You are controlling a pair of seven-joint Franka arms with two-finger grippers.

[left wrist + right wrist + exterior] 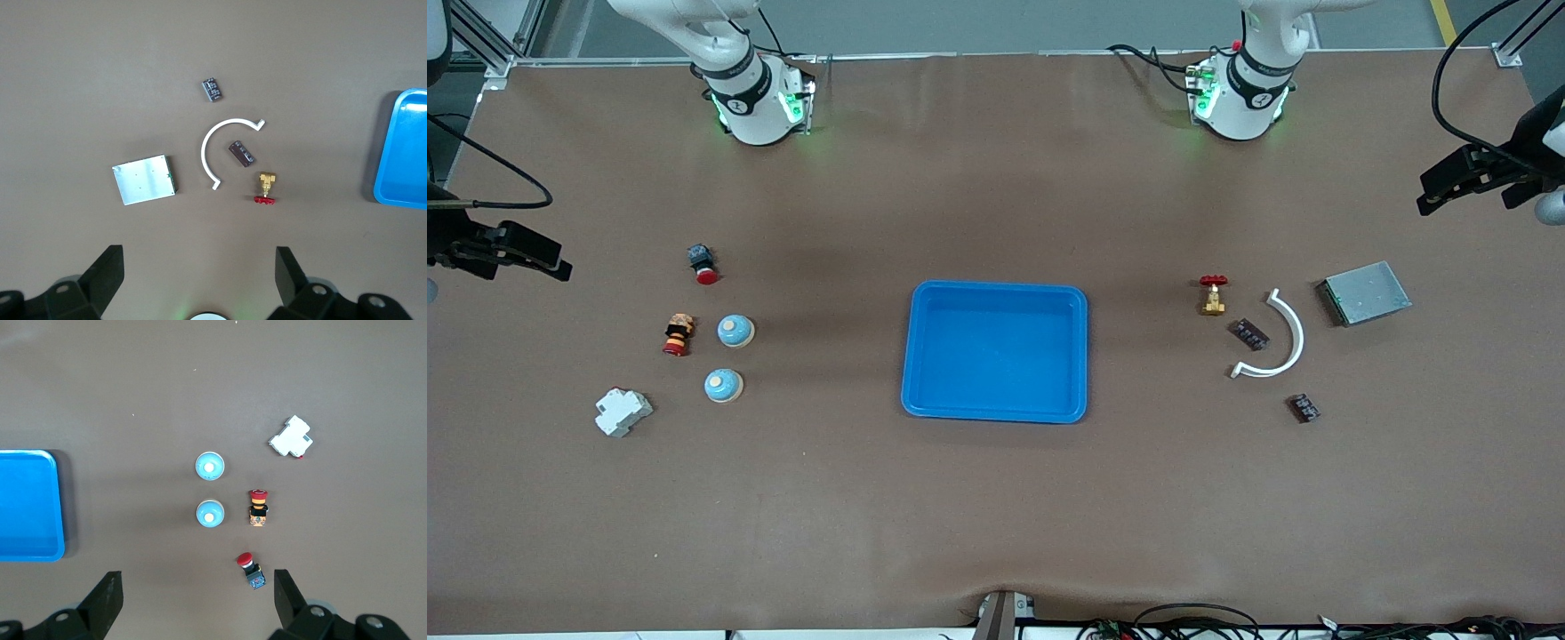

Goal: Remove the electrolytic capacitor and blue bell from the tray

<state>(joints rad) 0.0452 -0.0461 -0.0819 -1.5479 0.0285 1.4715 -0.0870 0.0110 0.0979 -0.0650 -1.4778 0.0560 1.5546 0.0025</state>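
the tray (996, 351) lies empty between our two grippers, so we judge the removal done: both bells (735, 331) sit under the right gripper (198, 600), capacitors (242, 153) under the left gripper (200, 277). both jaws gape wide, holding nothing, arms waiting.

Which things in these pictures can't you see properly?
- Front view: left gripper and right gripper sit at the picture's edges; their arms are cut off.
- Both wrist views: shallow bright-blue plastic tray is cut off by the edge.
- Two small dark components: too small to identify.
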